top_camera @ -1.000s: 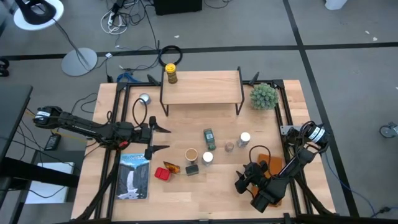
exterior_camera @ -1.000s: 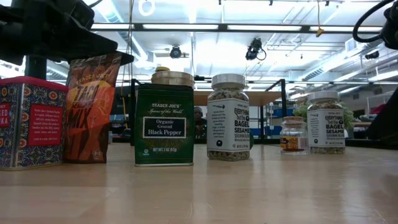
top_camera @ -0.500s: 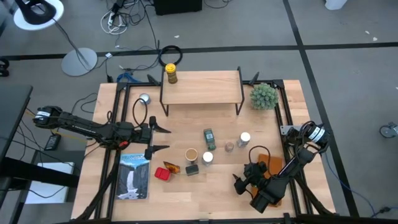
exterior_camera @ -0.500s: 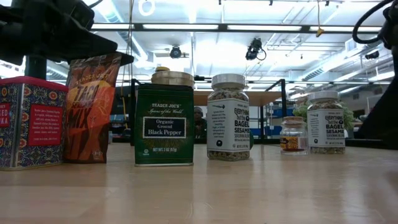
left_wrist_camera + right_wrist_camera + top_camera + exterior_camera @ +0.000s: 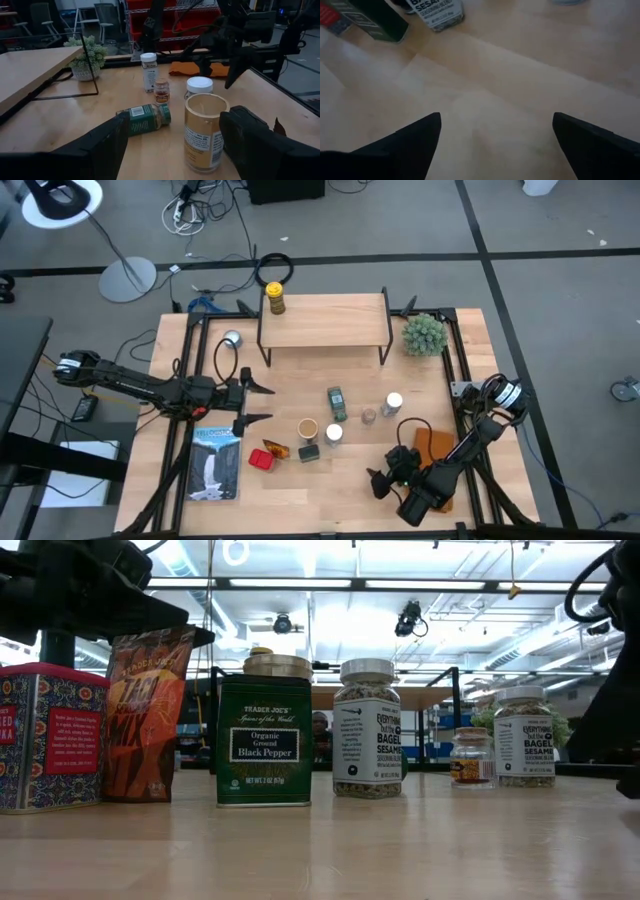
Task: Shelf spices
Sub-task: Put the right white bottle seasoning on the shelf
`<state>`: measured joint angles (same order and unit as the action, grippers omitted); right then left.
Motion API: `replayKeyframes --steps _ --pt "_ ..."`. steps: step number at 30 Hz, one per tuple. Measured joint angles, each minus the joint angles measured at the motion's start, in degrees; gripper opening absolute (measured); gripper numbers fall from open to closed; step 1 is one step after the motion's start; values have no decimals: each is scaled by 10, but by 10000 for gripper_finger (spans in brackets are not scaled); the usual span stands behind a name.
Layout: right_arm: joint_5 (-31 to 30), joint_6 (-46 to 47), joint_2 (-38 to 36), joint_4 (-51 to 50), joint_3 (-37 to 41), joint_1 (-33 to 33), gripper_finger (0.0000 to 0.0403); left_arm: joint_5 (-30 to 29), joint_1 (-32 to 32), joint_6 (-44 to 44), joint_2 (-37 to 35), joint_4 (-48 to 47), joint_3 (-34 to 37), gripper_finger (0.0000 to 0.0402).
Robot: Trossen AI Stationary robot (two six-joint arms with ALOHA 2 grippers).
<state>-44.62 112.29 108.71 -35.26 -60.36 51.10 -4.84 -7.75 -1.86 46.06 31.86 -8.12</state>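
The shelf point(image 5: 323, 320) stands at the table's far side with a yellow-lidded jar point(image 5: 275, 300) on its left end. The other spices stand in mid-table: a green jar lying on its side point(image 5: 336, 402), two white-lidded jars point(image 5: 393, 402) point(image 5: 334, 434), a small jar point(image 5: 369, 416), a tan jar point(image 5: 202, 130), a dark box point(image 5: 264, 745), a red tin point(image 5: 40, 735) and an orange packet point(image 5: 150, 710). My left gripper point(image 5: 262, 402) hovers open, left of the group. My right gripper point(image 5: 378, 480) is open over bare wood, near right of the group.
A spiky plant point(image 5: 424, 333) sits right of the shelf and a silver tin point(image 5: 232, 338) to its left. A blue booklet point(image 5: 215, 463) lies near left. An orange mat point(image 5: 435, 445) lies beside my right arm. Bare wood shows along the near edge.
My right gripper has swung a little toward the table's near left as its wrist turned, uncovering more of the orange mat. My left arm and the spices have kept still.
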Motion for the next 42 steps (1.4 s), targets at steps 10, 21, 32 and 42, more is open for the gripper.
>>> replayKeyframes --steps 10,21,32,42 --pt "-70 32 0 34 -21 45 384 0 0 9 0 -5 0 312" --pt "-65 142 8 -227 -30 27 386 0 0 6 0 -5 0 312" --pt "-159 26 8 -57 50 19 384 0 0 7 0 -5 0 312" --pt "-117 16 8 -23 101 12 378 -1 0 7 0 -5 0 312"
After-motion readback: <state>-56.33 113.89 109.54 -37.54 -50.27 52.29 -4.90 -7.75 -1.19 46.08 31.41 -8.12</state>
